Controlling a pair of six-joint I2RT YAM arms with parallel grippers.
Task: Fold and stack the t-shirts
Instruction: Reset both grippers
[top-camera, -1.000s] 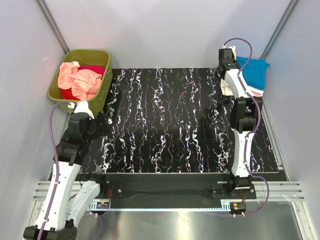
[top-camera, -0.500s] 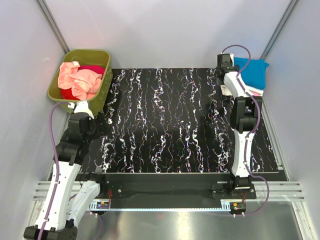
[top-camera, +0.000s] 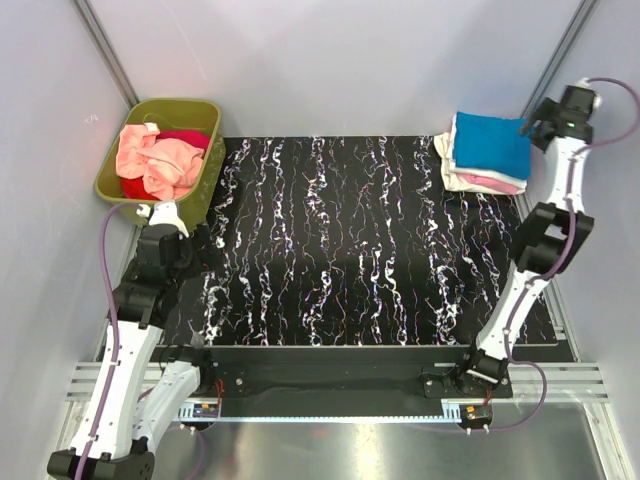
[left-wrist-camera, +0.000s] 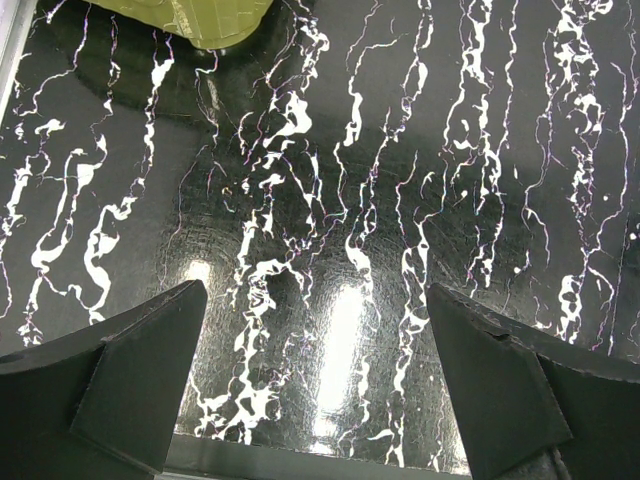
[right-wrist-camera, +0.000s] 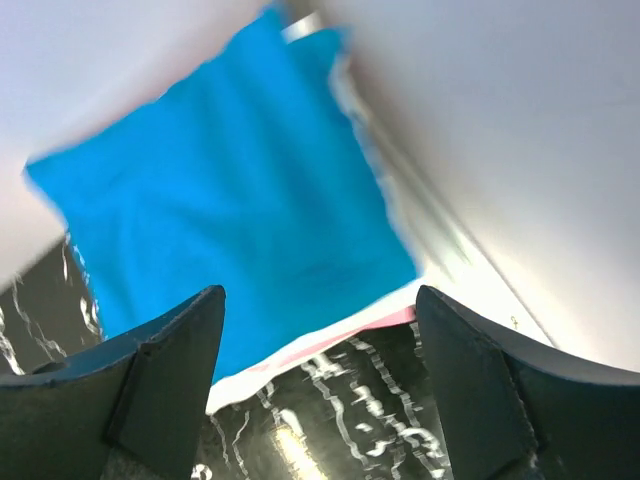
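A black table (top-camera: 350, 250) veined with white lies beneath the left gripper (left-wrist-camera: 315, 295), glossy with light reflections. Pale grey walls (top-camera: 330, 60) enclose it, one close beside the right gripper (right-wrist-camera: 320, 295).

blue t-shirt (right-wrist-camera: 230, 200) blurred, tub (left-wrist-camera: 210, 18) cut off at top edge

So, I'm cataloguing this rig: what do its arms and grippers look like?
The left arm and right arm have white shells with black joints, with a purple cable along each. The left gripper and right gripper have dark, wedge-shaped jaws.
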